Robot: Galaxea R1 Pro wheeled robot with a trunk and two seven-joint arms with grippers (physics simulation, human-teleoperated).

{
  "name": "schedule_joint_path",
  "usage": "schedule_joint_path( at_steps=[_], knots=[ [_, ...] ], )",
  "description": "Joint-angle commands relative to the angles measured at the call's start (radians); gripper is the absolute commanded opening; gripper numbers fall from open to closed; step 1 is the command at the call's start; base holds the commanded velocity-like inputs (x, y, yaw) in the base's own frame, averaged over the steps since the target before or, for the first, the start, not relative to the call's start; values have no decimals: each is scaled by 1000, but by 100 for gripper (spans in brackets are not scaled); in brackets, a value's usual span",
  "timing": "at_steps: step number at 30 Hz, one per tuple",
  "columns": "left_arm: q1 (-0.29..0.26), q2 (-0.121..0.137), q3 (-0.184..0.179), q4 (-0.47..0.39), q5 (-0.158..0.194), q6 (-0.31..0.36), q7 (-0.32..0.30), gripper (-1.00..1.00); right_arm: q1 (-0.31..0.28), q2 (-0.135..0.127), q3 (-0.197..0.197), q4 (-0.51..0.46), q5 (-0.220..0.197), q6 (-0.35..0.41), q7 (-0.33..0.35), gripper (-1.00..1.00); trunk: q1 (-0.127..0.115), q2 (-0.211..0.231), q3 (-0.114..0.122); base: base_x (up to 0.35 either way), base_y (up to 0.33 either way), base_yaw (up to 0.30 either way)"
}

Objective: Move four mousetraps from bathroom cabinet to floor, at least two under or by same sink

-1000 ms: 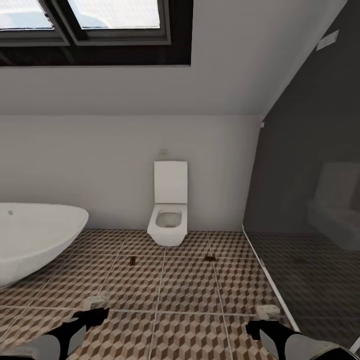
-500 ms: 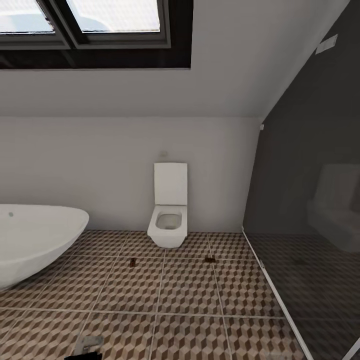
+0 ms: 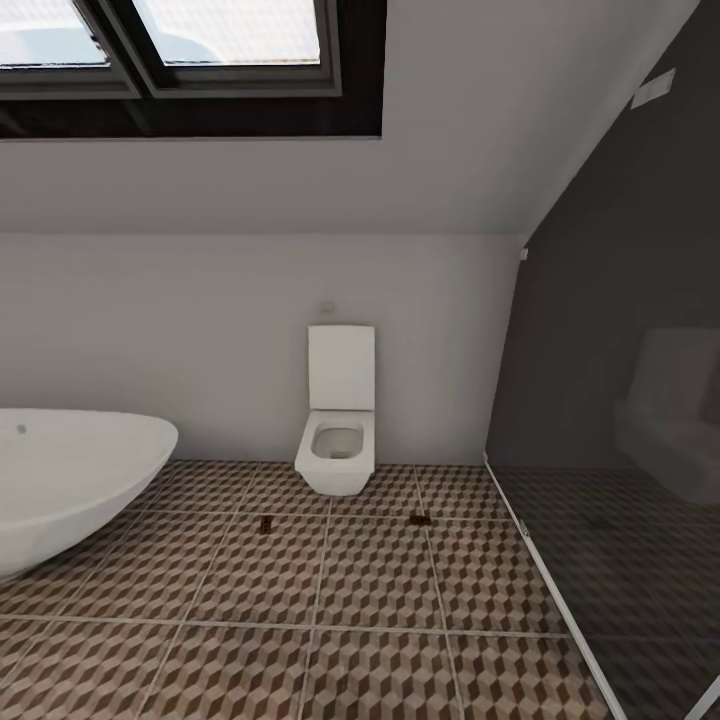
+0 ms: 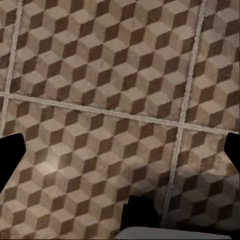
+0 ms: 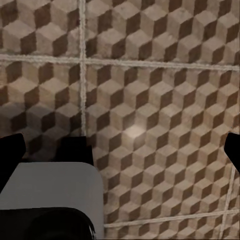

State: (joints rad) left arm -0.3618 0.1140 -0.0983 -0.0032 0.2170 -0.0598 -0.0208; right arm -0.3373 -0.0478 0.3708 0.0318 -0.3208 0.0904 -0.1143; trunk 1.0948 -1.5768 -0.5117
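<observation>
Two tiny dark brown mousetraps lie on the cube-patterned bathroom floor [image 3: 370, 580] in the head view. One mousetrap [image 3: 265, 522] is ahead to the left, the other mousetrap [image 3: 420, 518] to the right, both in front of the toilet. The cabinet is out of view. My left gripper [image 4: 120, 155] hangs open over bare tiles, its black fingertips [image 4: 10, 160] at the picture's sides. My right gripper [image 5: 120, 150] is likewise open above the tiles, holding nothing.
A white wall-hung toilet [image 3: 338, 440] stands at the far wall. A large white oval tub [image 3: 70, 470] fills the left side. A dark glass partition [image 3: 620, 420] closes off the right. A grey part of the robot [image 5: 50, 200] shows under the right gripper.
Both arms have dropped below the head view's lower edge, the left one last. The picture shifted slightly down at first. The mousetraps stayed put.
</observation>
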Motion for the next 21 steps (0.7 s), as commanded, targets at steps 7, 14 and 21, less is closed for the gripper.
schedule_joint_path(
  at_steps=[7, 14, 21],
  knots=[
    [51, -32, -8, 2, 10, -3, -2, 100, 60, 8, 9, 0, -8, 2, 0, 100, 0, -1, -1, 0, 0, 0],
    [89, -61, -8, 1, 10, -5, -2, 100, 103, 21, 8, 0, -8, -2, 0, 100, 0, -1, -1, 0, 0, 0],
    [119, -78, -8, 1, 10, -8, -2, 100, 121, 26, 8, 0, -11, -25, -1, 100, 0, -1, -1, 0, 0, 0]
  ],
)
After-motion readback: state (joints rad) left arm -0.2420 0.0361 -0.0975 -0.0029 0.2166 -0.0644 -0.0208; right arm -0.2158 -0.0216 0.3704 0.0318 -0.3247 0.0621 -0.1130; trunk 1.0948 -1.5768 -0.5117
